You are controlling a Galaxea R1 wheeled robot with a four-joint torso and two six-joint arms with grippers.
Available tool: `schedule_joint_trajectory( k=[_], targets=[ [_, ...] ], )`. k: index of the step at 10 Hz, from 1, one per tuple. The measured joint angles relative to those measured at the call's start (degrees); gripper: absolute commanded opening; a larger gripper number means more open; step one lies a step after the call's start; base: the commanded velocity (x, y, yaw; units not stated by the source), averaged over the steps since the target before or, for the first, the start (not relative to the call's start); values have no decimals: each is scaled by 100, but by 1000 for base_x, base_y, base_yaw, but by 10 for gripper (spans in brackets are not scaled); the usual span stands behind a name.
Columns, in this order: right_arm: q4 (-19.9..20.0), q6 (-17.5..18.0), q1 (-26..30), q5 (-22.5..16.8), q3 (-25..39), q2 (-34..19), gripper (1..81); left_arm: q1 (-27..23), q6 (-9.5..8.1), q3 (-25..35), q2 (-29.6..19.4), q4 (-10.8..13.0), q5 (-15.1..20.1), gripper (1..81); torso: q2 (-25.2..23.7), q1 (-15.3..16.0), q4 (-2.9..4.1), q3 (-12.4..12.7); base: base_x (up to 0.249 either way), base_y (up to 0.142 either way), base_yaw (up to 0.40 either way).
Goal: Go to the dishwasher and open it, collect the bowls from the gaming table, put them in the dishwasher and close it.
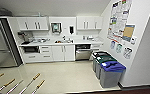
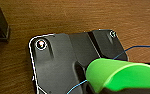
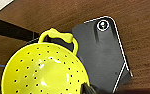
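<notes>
The dishwasher (image 1: 83, 54) stands under the white counter at the back of the kitchenette, its stainless-steel front below a dark gap. In the left wrist view a bright green bowl (image 2: 121, 73) hangs over a black panel on brown wood, with my left gripper (image 2: 111, 90) shut on its edge. A yellow perforated bowl (image 3: 43, 72) with a loop handle shows in the right wrist view, and my right gripper (image 3: 88, 89) is shut on its rim. The gaming table's rods show at the lower left.
Three bins (image 1: 108, 70) with black, green and blue lids line the right wall. A steel fridge (image 1: 2, 45) stands at the left. Metal rods with wooden handles (image 1: 28, 83) jut in at the lower left. Pale floor (image 1: 63, 72) leads to the cabinets.
</notes>
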Motion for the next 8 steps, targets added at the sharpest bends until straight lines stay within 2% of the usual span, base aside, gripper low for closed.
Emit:
schedule_joint_trajectory(
  k=[8],
  targets=[
    [0, 0, 2, 5, -2, 57, 10, 2, 0, -2, 30, 0, -1, 10, 0, 0, 0, 0, 170, 0, 0]
  ],
)
